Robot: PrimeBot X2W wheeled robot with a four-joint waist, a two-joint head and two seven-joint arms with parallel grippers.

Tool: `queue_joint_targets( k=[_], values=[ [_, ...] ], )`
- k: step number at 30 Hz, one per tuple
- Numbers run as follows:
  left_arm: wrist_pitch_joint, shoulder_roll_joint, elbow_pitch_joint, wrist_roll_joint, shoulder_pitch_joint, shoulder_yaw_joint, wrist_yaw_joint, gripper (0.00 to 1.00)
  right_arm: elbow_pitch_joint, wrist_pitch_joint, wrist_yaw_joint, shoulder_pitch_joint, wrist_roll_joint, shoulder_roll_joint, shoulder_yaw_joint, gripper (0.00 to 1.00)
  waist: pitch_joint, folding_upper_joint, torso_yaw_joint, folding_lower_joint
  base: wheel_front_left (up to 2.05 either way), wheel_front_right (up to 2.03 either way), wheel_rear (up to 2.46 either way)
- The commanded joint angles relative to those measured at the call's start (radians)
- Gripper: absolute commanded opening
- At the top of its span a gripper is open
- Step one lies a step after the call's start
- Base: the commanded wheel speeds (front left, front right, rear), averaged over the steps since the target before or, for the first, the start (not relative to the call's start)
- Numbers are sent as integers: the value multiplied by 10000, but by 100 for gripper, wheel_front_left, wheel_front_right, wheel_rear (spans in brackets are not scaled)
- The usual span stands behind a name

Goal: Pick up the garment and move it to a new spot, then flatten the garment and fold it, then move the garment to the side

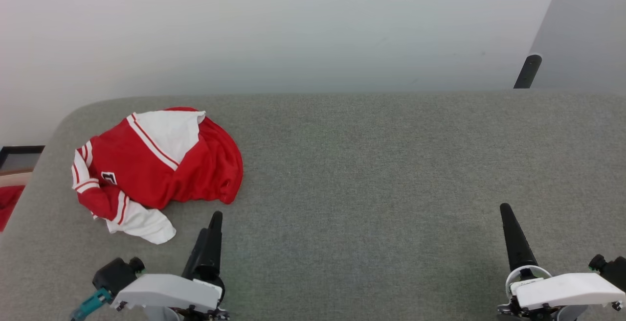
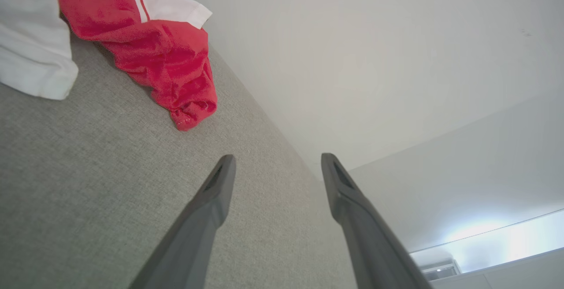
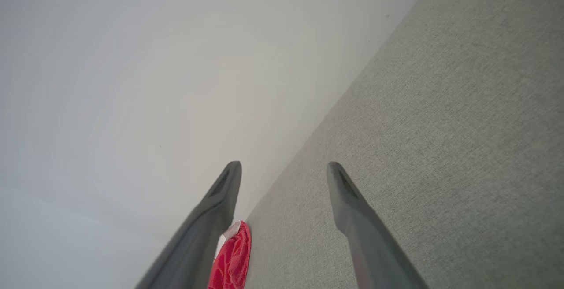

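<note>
Garment (image 1: 161, 164) crumpled at the left of the grey table (image 1: 367, 164); heap widest left-right, white sleeve trailing robotward. Left gripper (image 2: 275, 165), right gripper (image 3: 284, 170): fingers apart, empty.

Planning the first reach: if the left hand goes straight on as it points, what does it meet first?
Likely nothing: the open left hand points past the garment, whose red hem lies just beside that line, over bare table toward the wall. Depth is unclear; it might brush the hem.
</note>
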Motion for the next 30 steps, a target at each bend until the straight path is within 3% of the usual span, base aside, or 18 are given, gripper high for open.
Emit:
queue_joint_targets(
  k=[1, 17, 30],
  values=[
    [-82, 83, -111, 536, -205, 23, 71, 100, -95, -106, 6, -165, -448, -78, 48, 100, -1, 0, 5, 0, 0, 0, 0],
    [-530, -173, -333, 4984, -18, 555, 112, 100, 187, -537, 7, -171, -4431, -125, -47, 100, -62, 0, 54, 0, 0, 0, 0],
    [-814, -197, -475, 7502, 164, 749, 182, 100, 437, -830, 7, -106, -6419, 20, -290, 100, -176, 0, 50, -1, 0, 0, 0]
  ],
)
